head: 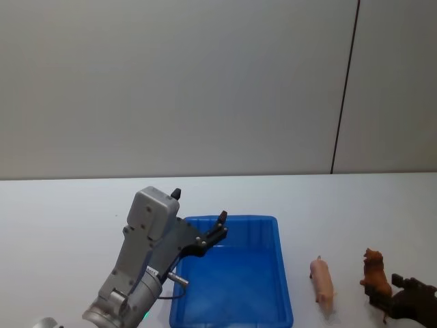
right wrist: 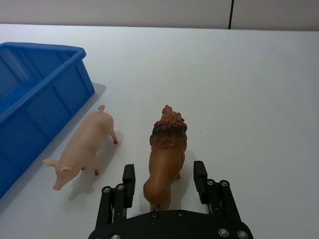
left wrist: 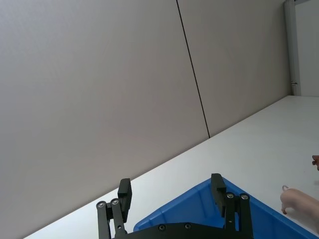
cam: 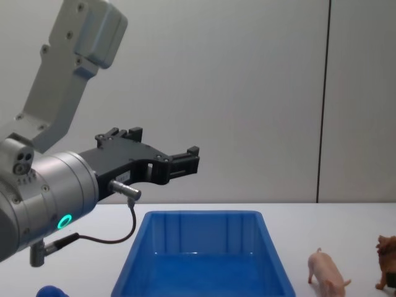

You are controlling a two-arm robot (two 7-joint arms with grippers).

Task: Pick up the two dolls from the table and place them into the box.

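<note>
The blue box [head: 232,280] stands on the white table [head: 68,219], and nothing shows inside it. To its right lie the two dolls: a pale pink pig [head: 323,281] and, farther right, a shaggy reddish-brown animal [head: 374,272]. My right gripper [right wrist: 164,178] is open at table height. Its fingers [right wrist: 128,179] straddle the brown animal's [right wrist: 165,154] hindquarters, with a gap on each side. The pig [right wrist: 84,144] lies between that doll and the box wall [right wrist: 45,94]. Above the box's left rim, my left gripper [head: 199,206] hangs open with nothing in it.
A small blue object [cam: 49,291] peeks up at the front left of the box [cam: 204,260]. A grey wall with a dark vertical seam [head: 345,89] rises behind the table. Bare tabletop spreads to the left of the box and beyond the dolls.
</note>
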